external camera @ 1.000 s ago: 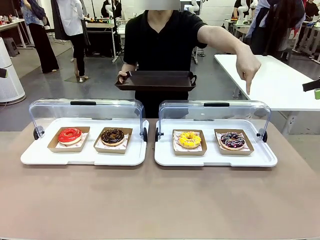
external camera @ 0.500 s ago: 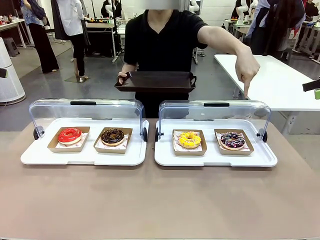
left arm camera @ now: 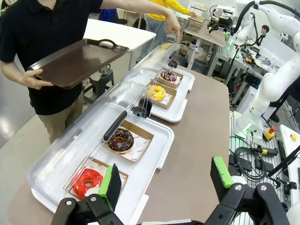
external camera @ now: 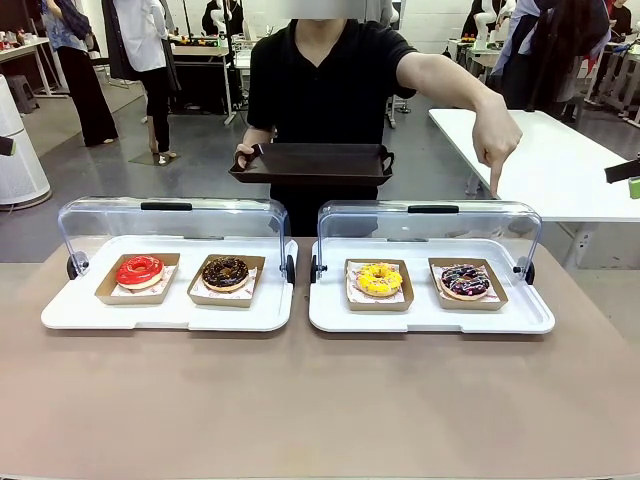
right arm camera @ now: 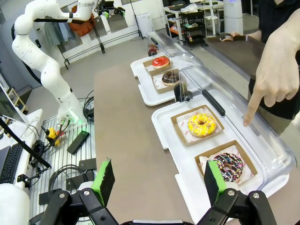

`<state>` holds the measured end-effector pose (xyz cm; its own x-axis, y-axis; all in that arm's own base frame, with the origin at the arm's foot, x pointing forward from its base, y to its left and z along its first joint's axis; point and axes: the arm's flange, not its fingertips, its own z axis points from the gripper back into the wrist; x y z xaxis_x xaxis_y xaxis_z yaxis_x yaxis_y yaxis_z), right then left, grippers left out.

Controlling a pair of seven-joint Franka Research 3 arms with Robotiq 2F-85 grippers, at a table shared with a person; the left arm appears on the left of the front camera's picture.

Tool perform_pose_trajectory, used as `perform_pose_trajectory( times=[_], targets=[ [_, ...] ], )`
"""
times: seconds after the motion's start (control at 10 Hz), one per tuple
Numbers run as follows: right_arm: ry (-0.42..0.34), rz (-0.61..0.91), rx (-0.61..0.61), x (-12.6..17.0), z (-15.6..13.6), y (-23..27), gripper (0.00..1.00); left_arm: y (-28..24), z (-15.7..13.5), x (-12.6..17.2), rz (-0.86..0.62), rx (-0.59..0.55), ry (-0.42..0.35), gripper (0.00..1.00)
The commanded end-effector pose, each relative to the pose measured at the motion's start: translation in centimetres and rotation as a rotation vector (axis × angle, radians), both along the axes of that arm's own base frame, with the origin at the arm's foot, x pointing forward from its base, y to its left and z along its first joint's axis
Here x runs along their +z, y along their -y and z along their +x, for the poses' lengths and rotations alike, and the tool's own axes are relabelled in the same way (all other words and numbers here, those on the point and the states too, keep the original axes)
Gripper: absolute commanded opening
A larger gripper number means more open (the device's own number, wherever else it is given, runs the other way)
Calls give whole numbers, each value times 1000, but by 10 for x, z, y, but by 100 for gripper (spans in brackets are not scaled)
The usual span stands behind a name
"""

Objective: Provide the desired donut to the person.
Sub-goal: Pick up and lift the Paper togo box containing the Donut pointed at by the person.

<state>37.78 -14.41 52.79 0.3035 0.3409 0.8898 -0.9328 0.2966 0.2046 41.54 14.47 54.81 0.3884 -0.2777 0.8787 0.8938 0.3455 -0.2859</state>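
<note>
Jaws wide on both arms, nothing between the pads. The L gripper (left arm camera: 166, 180) hangs off the red donut's (left arm camera: 87, 181) end of the table (external camera: 320, 400), the R gripper (right arm camera: 158, 182) off the sprinkled donut's (right arm camera: 228, 166) end.

Front view lines up four donuts in card trays, 9 to 3 o'clock. Red and choc donut (external camera: 226, 272) lie in the L case (external camera: 170, 315), yellow donut (external camera: 379, 278) and sprinkled in the R case (external camera: 430, 318). Clear lids sit at the far side.

At 12 o'clock the person (external camera: 325, 85), in a black tee, holds a dark tray (external camera: 312, 162) at waist height. The pointing hand (external camera: 497, 135) aims straight down, fingertip above the R case's 3 o'clock end, nearest the sprinkled donut.

R wrist view brings that finger up close, beyond the lid, w/ the L arm (right arm camera: 40, 51) at 10 o'clock. L wrist view shows the tray side-on & tilted, the other hand (left arm camera: 33, 79) gripping its edge at 9 o'clock.
</note>
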Motion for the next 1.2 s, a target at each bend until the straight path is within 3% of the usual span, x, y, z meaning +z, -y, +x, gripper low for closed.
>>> perform_pose_trajectory(
  times=[0.0,0.6,0.9,1.1],
  targets=[
    [4,10,5,0,0,0,100,-1,0,1,-11,-3,4,100],
    [0,0,0,0,0,0,100,-1,0,1,-11,-3,4,100],
    [-118,-256,91,25,6,-49,100,-1,0,1,-11,-3,4,100],
    [-157,-449,145,33,13,-90,100,-1,0,1,-11,-3,4,100]
  ],
)
